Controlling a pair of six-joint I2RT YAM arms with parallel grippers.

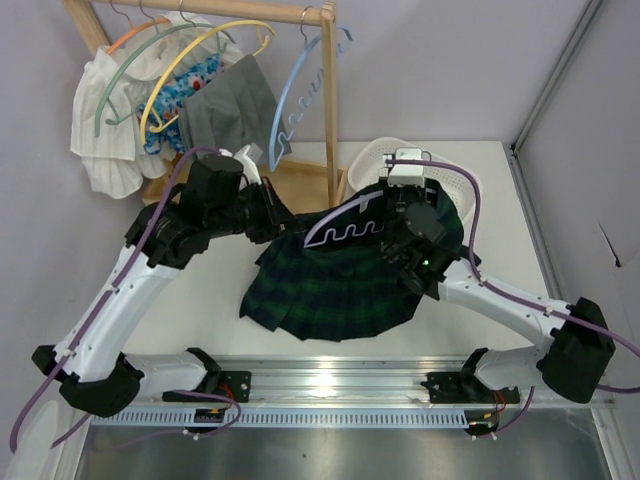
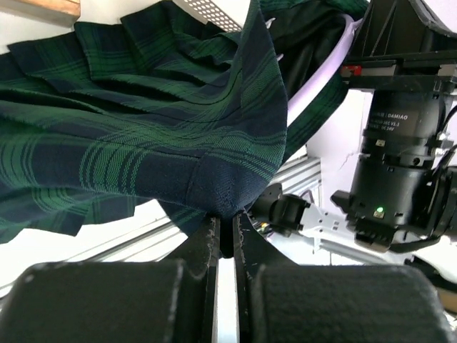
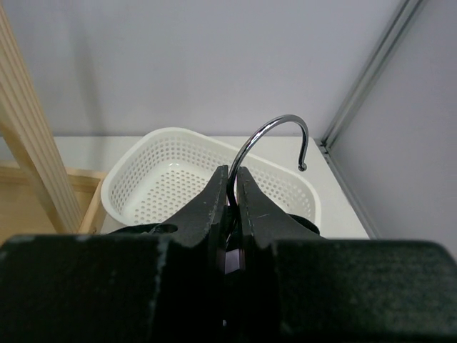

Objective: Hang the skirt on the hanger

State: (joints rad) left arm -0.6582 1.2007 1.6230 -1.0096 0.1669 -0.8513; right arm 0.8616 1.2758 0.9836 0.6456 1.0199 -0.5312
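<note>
Plaid skirt point(image 1: 330, 295) hangs spread between both arms, upper edge raised around lavender hanger point(image 1: 345, 228), hanger's right half hidden | left gripper point(image 2: 227, 225) reaches in high, jaws clamped on a skirt edge | right gripper point(image 3: 230, 191) jaws clamped on hanger's hook stem | count: one skirt, one lavender hanger, one white basket point(image 3: 178, 179)

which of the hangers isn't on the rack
The lavender hanger: it is held up in the skirt's waist, hook pinched in the right fingers; the others hang from the wooden rack.
</note>
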